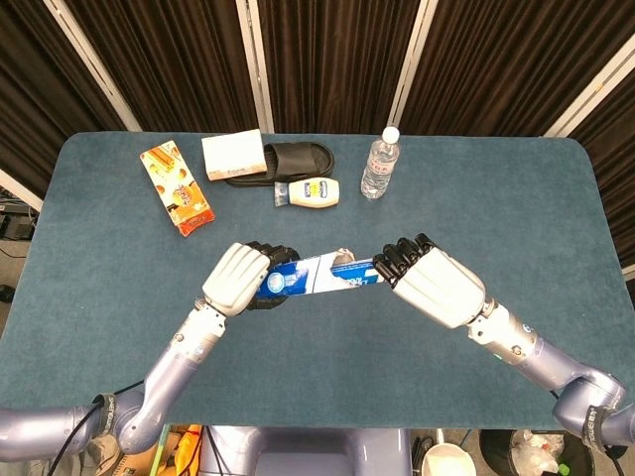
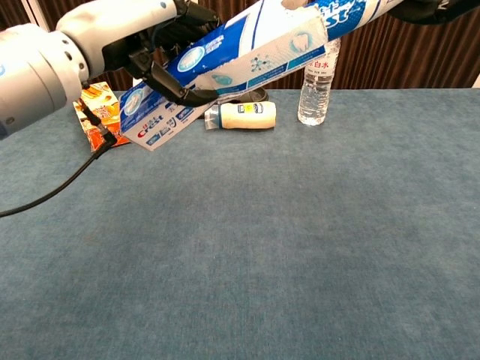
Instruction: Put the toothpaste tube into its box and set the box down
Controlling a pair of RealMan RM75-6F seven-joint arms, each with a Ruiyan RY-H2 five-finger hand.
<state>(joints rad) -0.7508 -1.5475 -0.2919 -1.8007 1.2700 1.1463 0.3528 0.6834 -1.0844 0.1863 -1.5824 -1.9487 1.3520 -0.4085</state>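
My left hand grips the blue and white toothpaste box by its left end and holds it tilted above the table, open end toward the right. My right hand holds the toothpaste tube by its far end. The tube's front part is inside the box mouth. In the chest view only a dark edge of the right hand shows at the top right.
At the back of the blue table lie an orange snack packet, a white box, a black slipper, a lying yellow-labelled bottle and an upright water bottle.
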